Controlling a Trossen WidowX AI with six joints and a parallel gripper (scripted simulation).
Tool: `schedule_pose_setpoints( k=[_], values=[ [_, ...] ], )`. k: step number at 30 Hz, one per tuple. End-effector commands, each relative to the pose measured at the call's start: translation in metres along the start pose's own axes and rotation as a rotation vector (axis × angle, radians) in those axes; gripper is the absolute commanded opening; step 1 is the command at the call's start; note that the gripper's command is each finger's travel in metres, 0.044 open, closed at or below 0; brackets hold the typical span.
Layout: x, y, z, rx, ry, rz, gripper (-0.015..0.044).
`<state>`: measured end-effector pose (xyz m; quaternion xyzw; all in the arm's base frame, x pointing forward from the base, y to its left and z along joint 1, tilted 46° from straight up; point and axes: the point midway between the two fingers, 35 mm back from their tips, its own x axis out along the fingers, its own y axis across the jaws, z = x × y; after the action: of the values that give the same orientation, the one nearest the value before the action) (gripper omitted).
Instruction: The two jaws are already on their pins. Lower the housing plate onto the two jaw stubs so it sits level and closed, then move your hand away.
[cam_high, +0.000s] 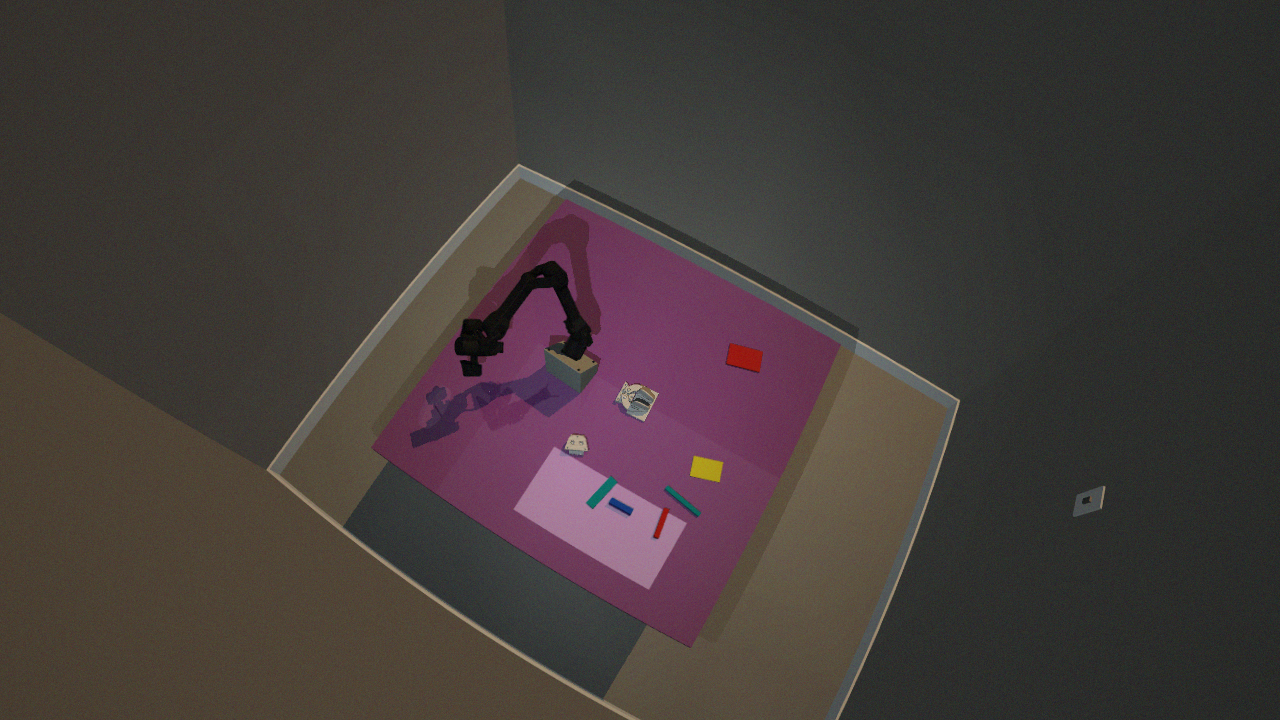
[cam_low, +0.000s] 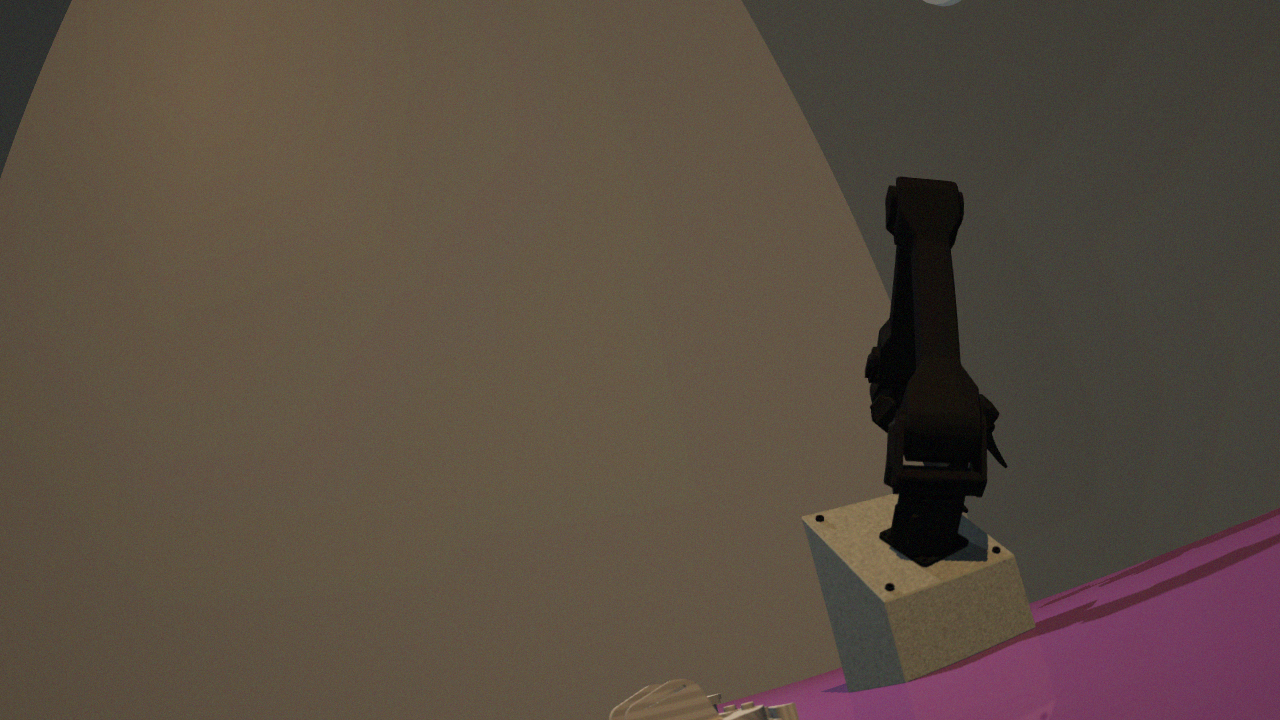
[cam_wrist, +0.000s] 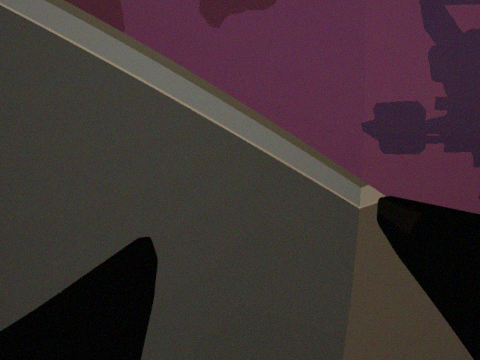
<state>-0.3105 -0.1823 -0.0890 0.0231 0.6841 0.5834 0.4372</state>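
Note:
My gripper (cam_wrist: 268, 230) is open in the wrist view, its two dark fingers wide apart with nothing between them. In the top view the hand is folded back at the left of the arm, away from the parts. A pale square base (cam_high: 623, 388) lies right of the arm's pedestal, with grey and whitish parts on it; the jaws, pins and stubs are too small to tell apart. A small pale piece with two round marks (cam_high: 576, 443), apparently the housing plate, lies apart from it, near the pale sheet's corner. The exterior view shows only wood-coloured part tops (cam_low: 666, 700) at its bottom edge.
The arm stands on a speckled pedestal (cam_high: 569, 368) (cam_low: 962, 622). On or beside the pale pink sheet (cam_high: 581, 541) lie a flat teal bar (cam_high: 601, 492), a blue bar (cam_high: 621, 506), a red bar (cam_high: 661, 522) and a thin teal bar (cam_high: 682, 501). A yellow block (cam_high: 706, 469) and red block (cam_high: 744, 357) lie farther right.

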Motion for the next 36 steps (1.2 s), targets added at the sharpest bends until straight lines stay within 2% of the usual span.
schedule_pose_setpoints(
  k=[1, 2, 36],
  values=[
    [0.0, 0.0, 0.0, 0.0, 0.0, 0.0, 0.0426],
    [0.0, 0.0, 0.0, -0.004, 0.001, -0.001, 0.044],
    [-0.071, -0.095, -0.002, -0.912, 0.188, -0.21, 0.044]
  ],
)
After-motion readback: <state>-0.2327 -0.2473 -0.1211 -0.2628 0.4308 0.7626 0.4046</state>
